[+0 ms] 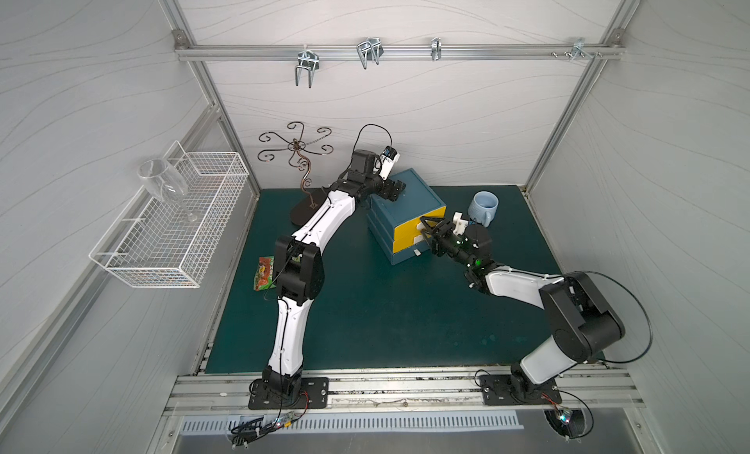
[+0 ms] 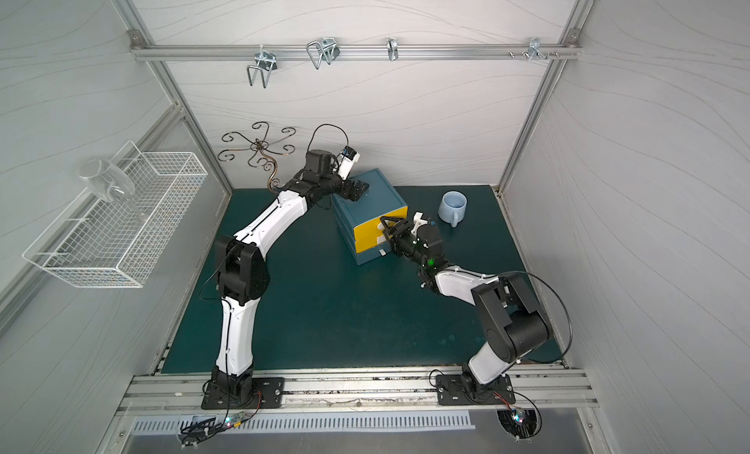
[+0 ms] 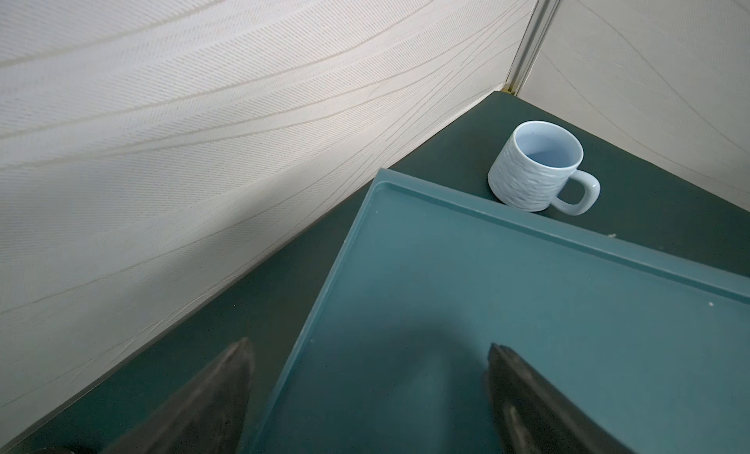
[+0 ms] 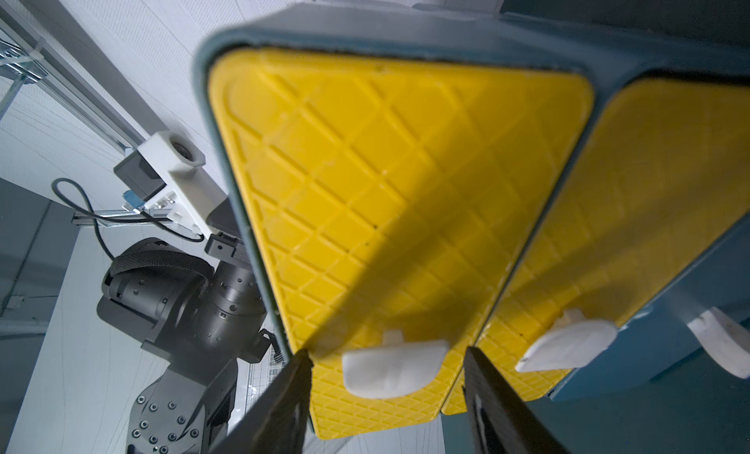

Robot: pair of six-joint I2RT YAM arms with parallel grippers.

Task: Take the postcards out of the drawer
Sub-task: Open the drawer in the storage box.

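Observation:
A teal cabinet point(image 1: 410, 190) point(image 2: 375, 188) stands at the back of the green mat, and all its drawers are pushed in. The top drawer point(image 4: 385, 188) has a yellow front and a white handle point(image 4: 393, 364). The postcards are hidden. My right gripper point(image 4: 387, 354) point(image 1: 424, 226) point(image 2: 384, 225) is open, its fingers either side of that handle with a gap on each side. My left gripper point(image 3: 367, 350) point(image 1: 399, 187) point(image 2: 363, 187) is open at the cabinet's back left top edge point(image 3: 308, 330), one finger over the top and one beyond the side.
A pale blue mug point(image 1: 483, 206) point(image 3: 535, 166) stands to the right of the cabinet. A green-and-red snack packet point(image 1: 266, 272) lies by the left arm's elbow. A curly metal stand point(image 1: 300, 156) is at the back left. A wire basket point(image 1: 174, 225) with a wine glass point(image 1: 164, 184) hangs on the left wall.

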